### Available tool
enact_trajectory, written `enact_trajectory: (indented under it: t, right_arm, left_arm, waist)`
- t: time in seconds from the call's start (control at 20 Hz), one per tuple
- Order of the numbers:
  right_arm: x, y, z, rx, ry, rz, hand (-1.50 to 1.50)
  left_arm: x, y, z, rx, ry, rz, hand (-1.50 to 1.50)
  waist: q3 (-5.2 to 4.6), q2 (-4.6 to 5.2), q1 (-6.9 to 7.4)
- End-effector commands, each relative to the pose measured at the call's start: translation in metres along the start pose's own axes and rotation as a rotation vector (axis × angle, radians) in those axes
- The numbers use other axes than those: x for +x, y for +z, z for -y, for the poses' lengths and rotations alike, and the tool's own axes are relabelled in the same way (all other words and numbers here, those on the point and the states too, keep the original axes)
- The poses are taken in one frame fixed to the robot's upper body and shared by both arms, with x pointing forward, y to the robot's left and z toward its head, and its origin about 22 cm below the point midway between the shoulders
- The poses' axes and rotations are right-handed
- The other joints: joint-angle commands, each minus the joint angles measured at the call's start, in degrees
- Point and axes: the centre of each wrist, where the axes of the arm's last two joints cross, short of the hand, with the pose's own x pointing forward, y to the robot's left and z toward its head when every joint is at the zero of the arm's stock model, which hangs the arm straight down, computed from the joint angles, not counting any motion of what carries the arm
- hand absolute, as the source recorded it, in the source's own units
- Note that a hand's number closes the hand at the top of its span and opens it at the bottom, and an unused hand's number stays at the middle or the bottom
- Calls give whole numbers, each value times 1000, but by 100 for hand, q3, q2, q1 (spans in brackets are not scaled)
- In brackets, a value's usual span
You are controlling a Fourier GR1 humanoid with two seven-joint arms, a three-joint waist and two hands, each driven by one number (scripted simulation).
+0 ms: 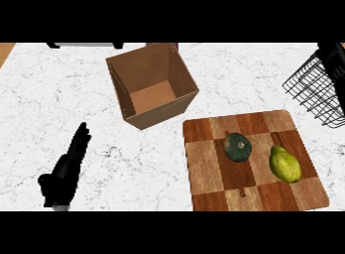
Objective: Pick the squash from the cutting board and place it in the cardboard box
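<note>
Count: one open brown cardboard box (152, 84), one checkered wooden cutting board (253, 161), one dark green round squash (238, 147), one yellow-green oval fruit (284, 164), one black wire basket (316, 89), two black hands (66, 171).

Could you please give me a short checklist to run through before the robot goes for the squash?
1. Squash on the cutting board: ok, the dark green one lies near the board's middle.
2. Nothing on top of it: ok; the yellow-green fruit lies beside it, apart.
3. Cardboard box open to receive: ok, its opening faces up, tilted toward the view, and no contents are visible.
4. Left hand free: ok, fingers straight, holding nothing, on the counter left of the board.
5. Right hand ready: ok, it is partly in view at the right edge, holding nothing.
6. Wire basket away from the squash: ok, off the board's far right corner.
</note>
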Motion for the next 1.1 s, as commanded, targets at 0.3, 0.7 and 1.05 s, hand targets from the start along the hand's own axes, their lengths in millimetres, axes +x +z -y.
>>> enact_trajectory:
  t: [0.3,0.7,1.05]
  right_arm:
    - [46,-7,-19,528,219,374,-150]
    - [-102,54,-26,690,-303,347,-150]
    - [-105,12,1,761,29,499,-150]
  left_arm:
    - [12,-20,-78,150,-292,-24,0]
    - [43,-46,-110,205,-373,-46,0]
    - [49,-58,-93,201,-366,-56,0]
  waist:
    - [139,-280,447]
    - [257,30,269]
    - [232,-12,349]
